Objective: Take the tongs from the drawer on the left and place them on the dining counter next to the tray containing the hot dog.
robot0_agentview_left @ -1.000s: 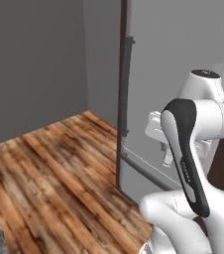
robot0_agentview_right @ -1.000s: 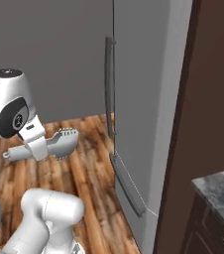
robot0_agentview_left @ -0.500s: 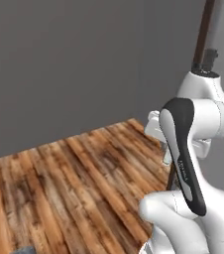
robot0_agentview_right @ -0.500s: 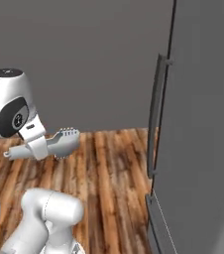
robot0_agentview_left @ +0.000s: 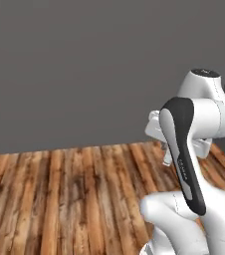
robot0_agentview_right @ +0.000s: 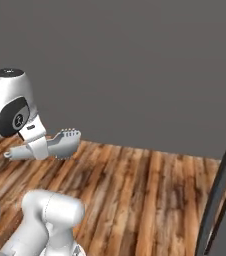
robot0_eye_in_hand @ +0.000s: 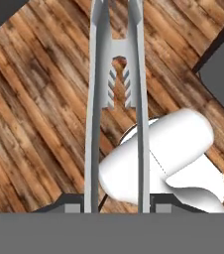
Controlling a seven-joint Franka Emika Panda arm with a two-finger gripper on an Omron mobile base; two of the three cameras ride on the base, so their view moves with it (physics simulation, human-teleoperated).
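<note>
Slim pale grey metal tongs (robot0_eye_in_hand: pixel 116 94) with two long arms run up the middle of the hand view, from the bottom edge to the top. The two small dark fingers (robot0_eye_in_hand: pixel 73 202) sit at the foot of the arms, one outside each, closed narrowly on the tongs and holding them. Between the arms, in the upper centre, a toothed, scalloped part shows.

In the right base view the tongs' scalloped tip (robot0_agentview_right: pixel 65 143) juts out to the right of the white arm at middle left, level and above the floor. The gripper (robot0_agentview_right: pixel 35 147) clasps them just left of that tip.

Below everything lies a brown wood-plank floor (robot0_agentview_left: pixel 64 199), filling the lower half of both base views. A plain dark grey wall (robot0_agentview_left: pixel 84 69) fills the upper half (it carries no detail). A dark slanted edge (robot0_agentview_right: pixel 220 190) of something tall crosses the lower right of the right base view.
</note>
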